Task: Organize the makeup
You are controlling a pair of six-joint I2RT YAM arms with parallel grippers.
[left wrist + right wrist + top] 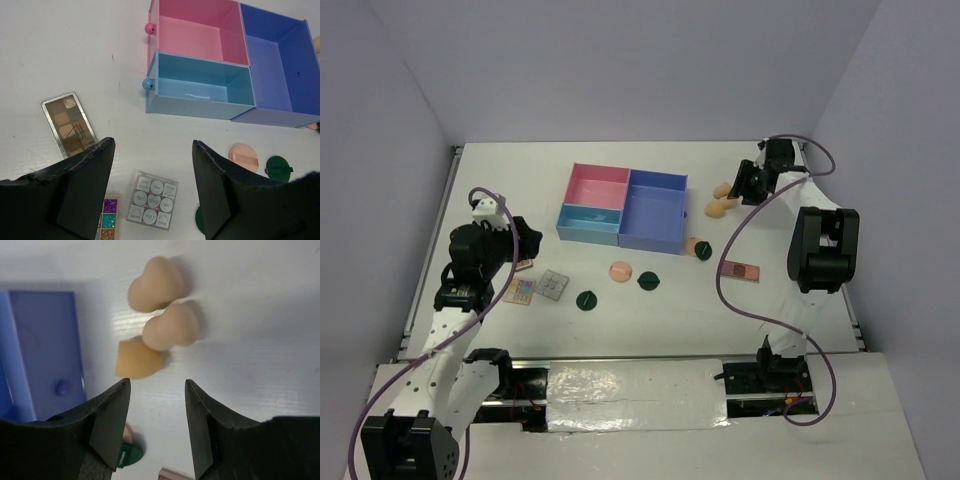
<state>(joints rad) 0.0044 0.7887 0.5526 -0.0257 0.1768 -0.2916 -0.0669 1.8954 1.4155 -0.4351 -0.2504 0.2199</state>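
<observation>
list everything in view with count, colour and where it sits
tray: 1, pink, light blue and blue compartments, middle of the table
sponges: 3, peach, one more orange, right of the tray
puffs: 2, peach, on the near side of the tray
compacts: 3, dark green, near side of the tray, among the puffs
palettes: 4, mixed colours, three under the left arm, one by the right arm
table: 1, white, under everything
left tool: 1, black, open, above the palettes
right tool: 1, black, open, just short of the sponges
</observation>
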